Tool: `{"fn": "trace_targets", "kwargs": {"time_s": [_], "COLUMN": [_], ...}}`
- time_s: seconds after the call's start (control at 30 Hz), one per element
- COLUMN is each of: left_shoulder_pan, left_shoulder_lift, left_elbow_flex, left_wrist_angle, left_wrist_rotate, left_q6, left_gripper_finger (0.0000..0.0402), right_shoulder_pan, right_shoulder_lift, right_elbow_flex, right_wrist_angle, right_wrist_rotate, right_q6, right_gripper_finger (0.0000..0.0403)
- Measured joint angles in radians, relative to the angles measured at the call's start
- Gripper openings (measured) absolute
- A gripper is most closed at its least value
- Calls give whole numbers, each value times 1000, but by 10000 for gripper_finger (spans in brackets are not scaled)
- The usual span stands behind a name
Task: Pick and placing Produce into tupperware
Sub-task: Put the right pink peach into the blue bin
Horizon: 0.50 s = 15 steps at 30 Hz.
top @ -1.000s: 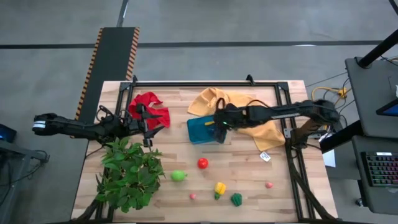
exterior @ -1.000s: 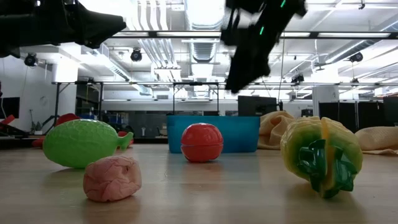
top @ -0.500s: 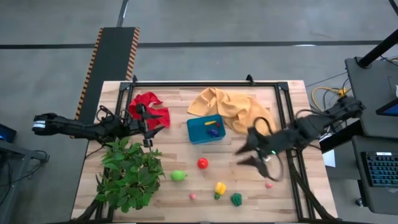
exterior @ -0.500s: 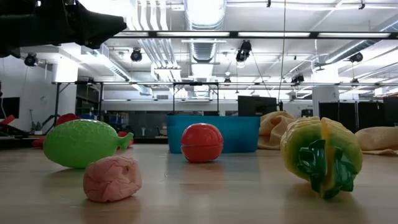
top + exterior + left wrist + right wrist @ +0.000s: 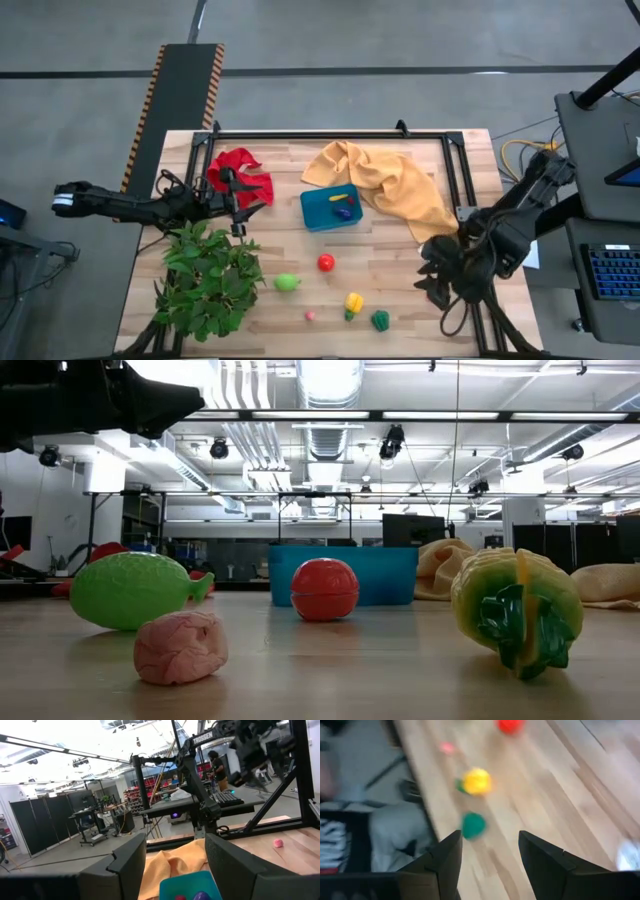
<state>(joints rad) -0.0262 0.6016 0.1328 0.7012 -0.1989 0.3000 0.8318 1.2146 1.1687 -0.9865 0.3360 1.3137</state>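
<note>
Right claw now over desk right near edge, gone from tupperware; fingers spread, empty. Purple piece newly inside tupperware: three pieces in there. Red piece, others remain loose. Left claw open, idle by red cloth.

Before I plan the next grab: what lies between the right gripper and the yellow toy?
Bare wood only, by the high view, between the right gripper and the yellow toy.
</note>
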Motion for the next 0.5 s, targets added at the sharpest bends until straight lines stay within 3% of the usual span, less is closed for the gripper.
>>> {"fn": "trace_targets", "kwargs": {"time_s": [0.3,0.5], "left_shoulder_pan": [0,0], "left_shoulder_lift": [3,7], "left_elbow_flex": [1,1], "left_wrist_angle": [0,1], "left_wrist_rotate": [0,0], "left_q6": [0,0], "left_gripper_finger": [190,190], "right_shoulder_pan": [32,32], "right_shoulder_lift": [138,269], "right_elbow_flex": [0,0], "right_wrist_angle": [-198,-229], "right_wrist_rotate": [-117,-281], "right_q6": [522,792], "right_gripper_finger": [187,187]}}
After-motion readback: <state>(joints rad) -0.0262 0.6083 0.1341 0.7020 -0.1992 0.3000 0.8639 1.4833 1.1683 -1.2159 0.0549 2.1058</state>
